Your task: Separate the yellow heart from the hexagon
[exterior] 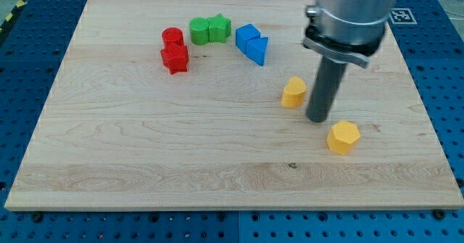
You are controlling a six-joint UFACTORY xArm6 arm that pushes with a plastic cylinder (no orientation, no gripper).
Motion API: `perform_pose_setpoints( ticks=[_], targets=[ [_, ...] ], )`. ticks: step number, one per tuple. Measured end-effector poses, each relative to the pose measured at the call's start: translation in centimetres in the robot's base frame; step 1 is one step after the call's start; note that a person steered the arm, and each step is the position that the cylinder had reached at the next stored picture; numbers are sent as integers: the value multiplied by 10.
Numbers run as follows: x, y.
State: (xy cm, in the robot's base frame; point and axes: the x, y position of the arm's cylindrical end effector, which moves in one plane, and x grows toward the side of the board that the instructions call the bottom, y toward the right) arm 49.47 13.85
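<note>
Camera view. The wooden board [145, 149] lies on a blue perforated table [446, 91]. All positions below are given relative to the yellow hexagon [343, 137], which sits in the board's lower part toward the view's right.

Arm end. The arm carries no fingers and no jaws; it ends in a straight dark rod and has hold of nothing. My tip [317, 119] rests at board level, just to the upper left of the yellow hexagon. Whether the tip touches the hexagon cannot be told; a narrow strip of wood appears to show between them.

Task blocks. The yellow heart [293, 92] stands to the upper left of the yellow hexagon, on the far side of the rod. The rod stands between the two yellow blocks, just beside the heart's right edge. The heart and the hexagon are apart and do not touch.

Other blocks. Two blue blocks [251, 43] lie farther up and to the left of the hexagon, touching each other; the right-hand one looks like a triangle, the other's shape is unclear. Two green blocks [209, 30] sit farther left again, near the board's top edge, pressed side by side. Two red blocks [174, 49] lie farthest left of the hexagon: a round one above and an irregular one below, in contact.

A black-and-white marker tag [402, 15] shows on the table above the hexagon, beyond the board's top right corner.
</note>
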Motion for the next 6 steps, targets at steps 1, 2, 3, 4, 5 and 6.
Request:
perform_pose_setpoints(
  ticks=[1, 2, 3, 4, 5, 6],
  targets=[
    [-2, 28],
    [-11, 20],
    [-18, -33],
    [-38, -68],
    [-28, -56],
    [-21, -16]
  ],
)
